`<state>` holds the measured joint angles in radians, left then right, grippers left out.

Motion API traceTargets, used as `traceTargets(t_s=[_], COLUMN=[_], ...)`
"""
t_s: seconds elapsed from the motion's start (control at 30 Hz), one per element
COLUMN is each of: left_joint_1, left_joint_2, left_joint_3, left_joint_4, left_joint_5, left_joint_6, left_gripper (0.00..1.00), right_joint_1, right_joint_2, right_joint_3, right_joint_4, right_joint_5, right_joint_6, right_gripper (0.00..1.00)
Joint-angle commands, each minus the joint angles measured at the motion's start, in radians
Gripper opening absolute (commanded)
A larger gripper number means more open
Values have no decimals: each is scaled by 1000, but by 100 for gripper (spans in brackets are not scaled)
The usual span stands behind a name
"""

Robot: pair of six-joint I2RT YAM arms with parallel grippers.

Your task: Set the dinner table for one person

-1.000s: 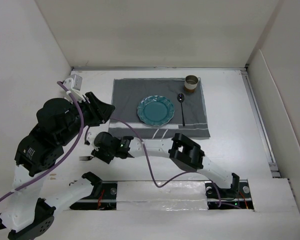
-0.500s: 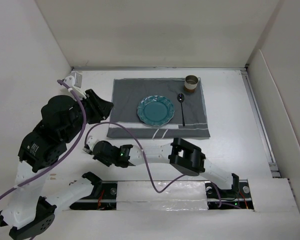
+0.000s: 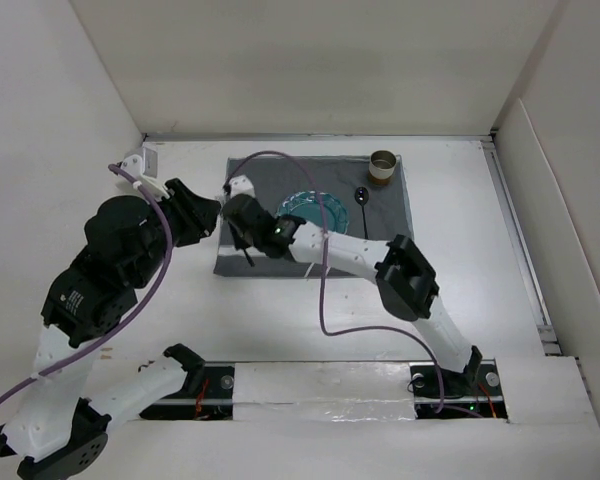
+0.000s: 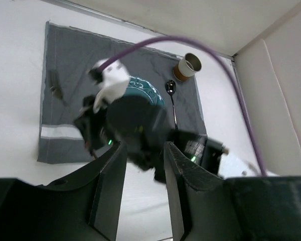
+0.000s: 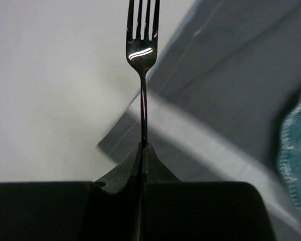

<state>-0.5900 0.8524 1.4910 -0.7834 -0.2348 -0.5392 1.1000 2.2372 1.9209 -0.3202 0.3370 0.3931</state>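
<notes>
At 9 o'clock of the teal plate, over the left edge of the grey placemat lying on the white dinner table, the right gripper pinches a fork by its handle. The left gripper hovers half-wide and holds nothing.

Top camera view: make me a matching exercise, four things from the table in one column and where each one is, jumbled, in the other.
1 fork
2 spoon
3 cup
4 plate

A middle of the grey mat
B mat's far right corner
C clamped in the right pincer
D lying right of the plate

Pairs: 1-C, 2-D, 3-B, 4-A
</notes>
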Motion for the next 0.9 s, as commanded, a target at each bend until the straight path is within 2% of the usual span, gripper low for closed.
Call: traceTargets(t_s=[0.0,0.1,0.3,0.5,0.87], left_joint_1=[-7,-7,-7,-7,-7], left_joint_2=[-36,-58,-91,-98,-82], left_joint_3=[-102,-162,-253,-284,-299], left_joint_4=[96,145,156,167,173], left_joint_5=[6,35,54,60,80], left_joint_6=[-10,-21,-10,4,33], left_gripper=[32,32,31,32,32], right_joint_1=[-96,-144,-206,-215,-196], right_joint_2=[27,108,267,271,311], right_joint_3=[126,243,447,382,366], right_joint_4=[-78,-132,-204,-181,-230], right_joint_5=[89,93,85,69,85], right_joint_6=[178,284,381,429,486], right_gripper=[0,0,0,0,0])
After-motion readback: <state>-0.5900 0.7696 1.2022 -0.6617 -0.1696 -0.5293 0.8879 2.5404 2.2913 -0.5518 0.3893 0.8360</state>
